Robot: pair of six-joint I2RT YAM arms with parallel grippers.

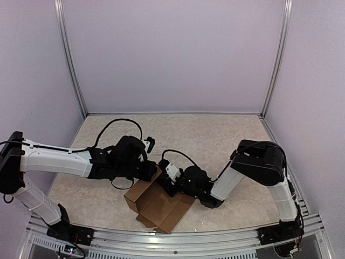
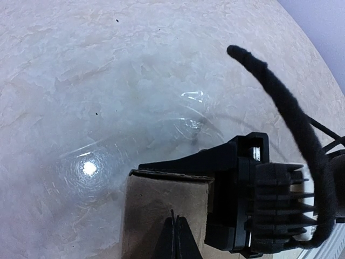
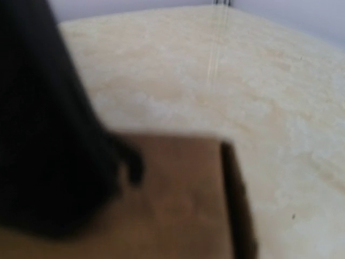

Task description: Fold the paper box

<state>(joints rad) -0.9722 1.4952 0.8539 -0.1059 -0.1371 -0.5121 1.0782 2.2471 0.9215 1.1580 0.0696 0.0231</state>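
The table (image 1: 226, 140) has a pale beige top, mottled like marble. It is glossy enough that the left wrist view shows a bright spot of light (image 2: 89, 168) on it, with faint ring-shaped marks around the spot. Plain lavender walls (image 1: 172, 54) close it in on 3 sides. A slim metal post (image 1: 70, 59) stands at each of the 2 far corners, and a metal rail (image 1: 178, 237) runs along the near edge where the arms are bolted.

The paper box (image 1: 159, 205) sits near the front of the table, about midway between the 2 bases. It is brown and half-formed, with its flaps splayed toward the rail and 1 panel standing up.

The left gripper (image 1: 154, 171) reaches in from the left to the box's far corner. Its fingers are pressed together against the upright panel, and I cannot tell whether a sheet is nipped between them.

The right gripper (image 1: 171, 182) comes in low from the right, just beside the left one and at the same far edge of the box. Its own camera is blurred, showing only a dark finger over brown card, so I cannot tell how its jaws stand. A black braided cable (image 2: 280, 97) arcs above it.
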